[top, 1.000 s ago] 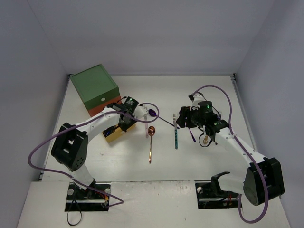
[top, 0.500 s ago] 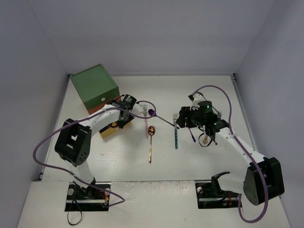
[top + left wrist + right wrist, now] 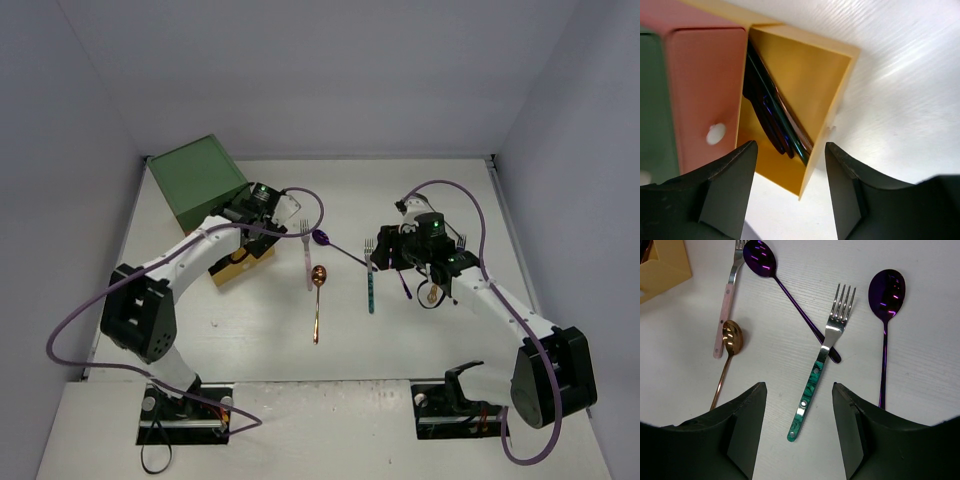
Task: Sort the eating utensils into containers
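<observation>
Only from the left wrist: inside of the pulled-out yellow drawer point(image 3: 805, 65), several dark utensils point(image 3: 775, 120) lying aslant in it; orange-red drawer point(image 3: 705, 85) just beside. Left gripper point(image 3: 790, 150) above, jaws apart, empty. Only from the right wrist: teal fork point(image 3: 810, 390) crossing a purple spoon point(image 3: 760, 255), second purple spoon point(image 3: 886, 287), pink fork point(image 3: 725, 315), copper spoon point(image 3: 731, 337), all loose on the table point(image 3: 930, 340). Right gripper point(image 3: 799, 390) above, jaws apart, empty.

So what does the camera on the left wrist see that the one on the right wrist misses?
Only the left wrist view: inside the pulled-out yellow drawer, where dark utensils lie, plus the orange-red drawer front with its white knob. Only the right wrist view: a teal-handled fork, two purple spoons, a copper spoon and a pink-handled fork lying loose. Both: the white table and some of that yellow drawer.
</observation>
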You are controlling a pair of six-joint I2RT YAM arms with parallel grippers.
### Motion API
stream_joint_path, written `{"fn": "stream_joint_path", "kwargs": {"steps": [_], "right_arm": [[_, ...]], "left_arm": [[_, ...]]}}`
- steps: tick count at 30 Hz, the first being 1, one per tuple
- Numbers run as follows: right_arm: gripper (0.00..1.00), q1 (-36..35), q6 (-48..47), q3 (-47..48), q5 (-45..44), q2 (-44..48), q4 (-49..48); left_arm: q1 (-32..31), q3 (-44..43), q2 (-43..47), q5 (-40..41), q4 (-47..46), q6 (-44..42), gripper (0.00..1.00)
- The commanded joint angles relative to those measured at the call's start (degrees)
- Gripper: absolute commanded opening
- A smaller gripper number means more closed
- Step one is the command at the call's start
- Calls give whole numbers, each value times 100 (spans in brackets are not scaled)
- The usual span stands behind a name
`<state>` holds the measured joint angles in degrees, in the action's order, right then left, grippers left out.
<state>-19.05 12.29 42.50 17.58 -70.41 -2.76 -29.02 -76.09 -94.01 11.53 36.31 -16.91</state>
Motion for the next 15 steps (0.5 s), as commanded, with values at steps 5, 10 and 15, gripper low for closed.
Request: {"fn": "stream_joint_path", "kwargs": {"steps": [5, 10, 15], "right_arm": [[53, 33, -52, 13, 104, -16, -260], [53, 33, -25, -1, 140, 59, -251], [53, 33, -17, -14, 174, 98, -256]], "left_arm": [[-94, 160, 982, -1453, -168, 1123, 42], [-285, 506, 493, -1486, -231, 1247, 30], [-294, 721, 60, -1206, -515, 1168, 25]]}}
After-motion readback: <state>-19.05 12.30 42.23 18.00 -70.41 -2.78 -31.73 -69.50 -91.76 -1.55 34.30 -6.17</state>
